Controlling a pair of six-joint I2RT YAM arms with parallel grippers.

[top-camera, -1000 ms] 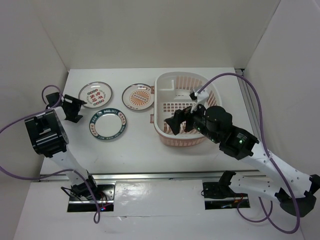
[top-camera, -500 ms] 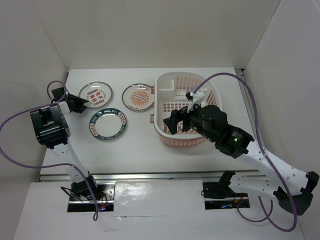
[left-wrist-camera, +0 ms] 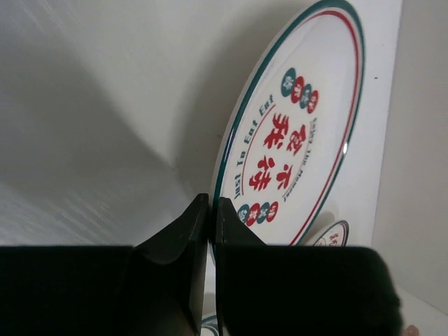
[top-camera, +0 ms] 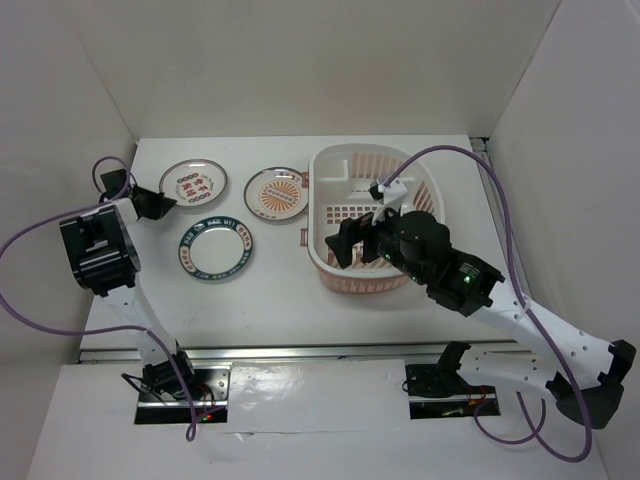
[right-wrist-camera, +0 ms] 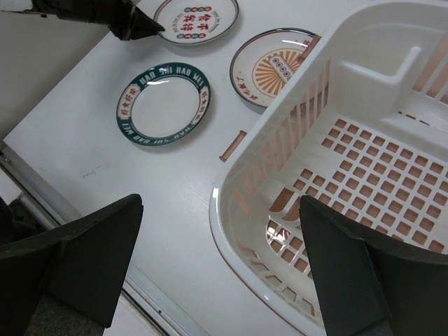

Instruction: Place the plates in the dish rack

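L gripper [top-camera: 160, 203] has swung up from beside the teal-rim plate [top-camera: 215, 247] to the left edge of the red-motif plate [top-camera: 195, 184], upper left of the top view, and its fingers have gone from spread to nearly pressed together. In the L wrist view only a thin slit is left, w/ the plate's rim running into it, so it looks like a pinch on the rim. Means the 1st pick is prob. starting; the plate looks tilted, its gripped edge just starting to lift off the table [top-camera: 280, 290].

R gripper [top-camera: 362, 243] has drifted slightly left, spread wide, holding nothing, over the rack's near-left rim.

Dish rack [top-camera: 360, 150], centre-right: nothing in it, bare grid base. Orange sunburst plate [top-camera: 277, 194] lies just left of it, teal-rim plate below-left. 0 of 3 loaded.
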